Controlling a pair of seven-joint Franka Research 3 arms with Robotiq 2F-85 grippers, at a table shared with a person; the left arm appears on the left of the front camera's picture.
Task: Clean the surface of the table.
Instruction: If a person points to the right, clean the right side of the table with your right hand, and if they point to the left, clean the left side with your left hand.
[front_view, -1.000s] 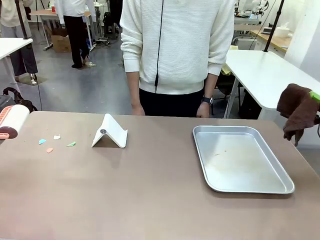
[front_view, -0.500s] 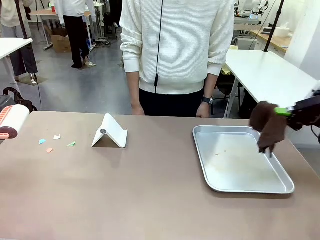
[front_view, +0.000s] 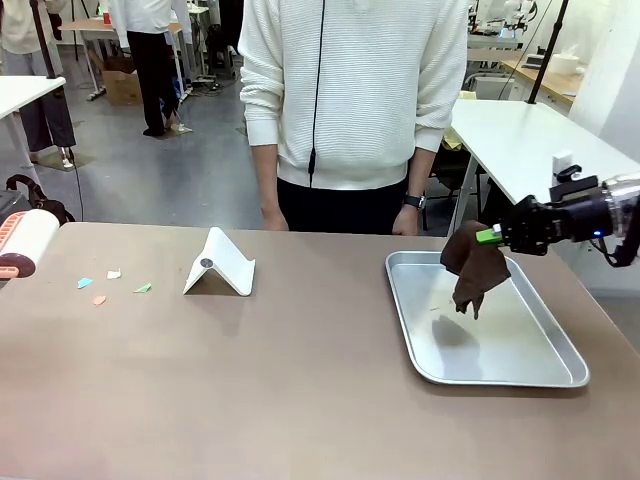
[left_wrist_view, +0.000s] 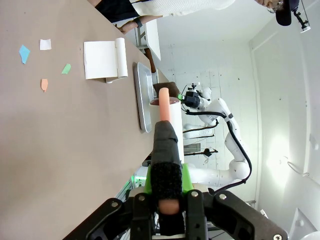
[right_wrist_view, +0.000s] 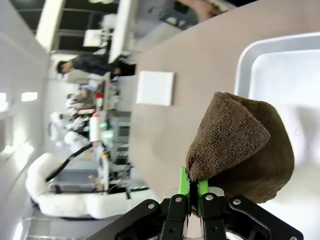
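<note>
The brownish table (front_view: 300, 390) bears several small paper scraps (front_view: 99, 287) at its left; the left wrist view shows them too (left_wrist_view: 44, 84). My right gripper (front_view: 492, 236) is shut on a brown cloth (front_view: 472, 268) that hangs above the far part of the silver tray. In the right wrist view the cloth (right_wrist_view: 240, 145) bunches over the green pads of that gripper (right_wrist_view: 190, 182). My left gripper (left_wrist_view: 165, 175) is shut on the orange handle of a lint roller (left_wrist_view: 165, 120), whose white roll (front_view: 22, 243) pokes in at the table's left edge.
A silver tray (front_view: 500, 378) lies on the table's right half. A folded white stand (front_view: 220, 265) sits left of centre, near the scraps. A person in a white sweater stands at the far edge, hands (front_view: 272, 218) hanging by the table.
My right gripper has carried the brown cloth leftward from beyond the table's right edge to above the tray. The lint roller and scraps have not moved.
</note>
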